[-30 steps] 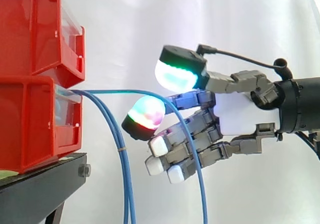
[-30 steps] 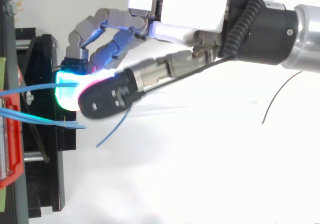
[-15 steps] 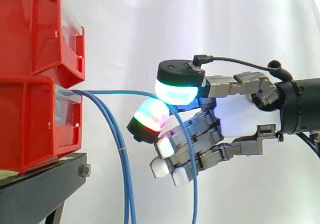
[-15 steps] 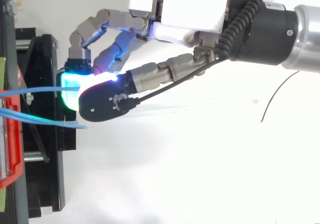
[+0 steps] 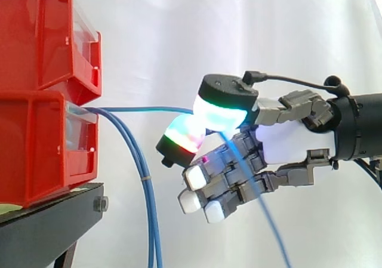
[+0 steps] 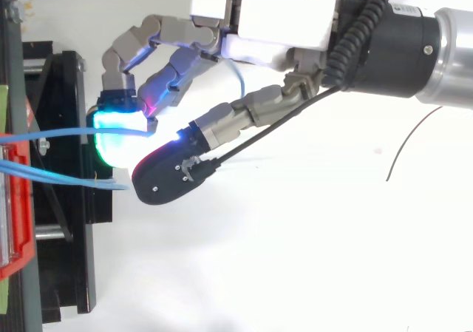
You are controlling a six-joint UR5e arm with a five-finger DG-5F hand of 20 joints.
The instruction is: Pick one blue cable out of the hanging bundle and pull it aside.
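Behind the work hangs a white curtain (image 5: 179, 29). At the left of the side view, two red bins (image 5: 36, 142) are stacked one on the other on a black stand (image 5: 54, 217). The top view shows the stand along its left edge, with a strip of red at the very margin.

From the right comes the arm (image 5: 358, 128), level with the lower bin, and the hand (image 5: 292, 138) reaches toward the bins without touching them. From above, the hand (image 6: 266, 14) lies across the upper part of the view, its fingers pointing left toward the stand.

A bundle (image 5: 149, 220) of two blue cables leaves the front of the lower bin, curves down and hangs close together just beside the stand, well clear of the hand.

One cable (image 5: 143, 108) stands apart from the bundle. It leaves the same bin and runs nearly level to the right, straight into the hand. There it is pinched between the thumb's big pad (image 5: 224, 111), glowing cyan and green, above, and a finger's pad (image 5: 186, 135), glowing red, green and magenta, below. Past the pinch it slants down and to the right across the other fingers and leaves the bottom of the view. Those other fingers are curled inward under the pinch, their small tips (image 5: 194, 175) white.
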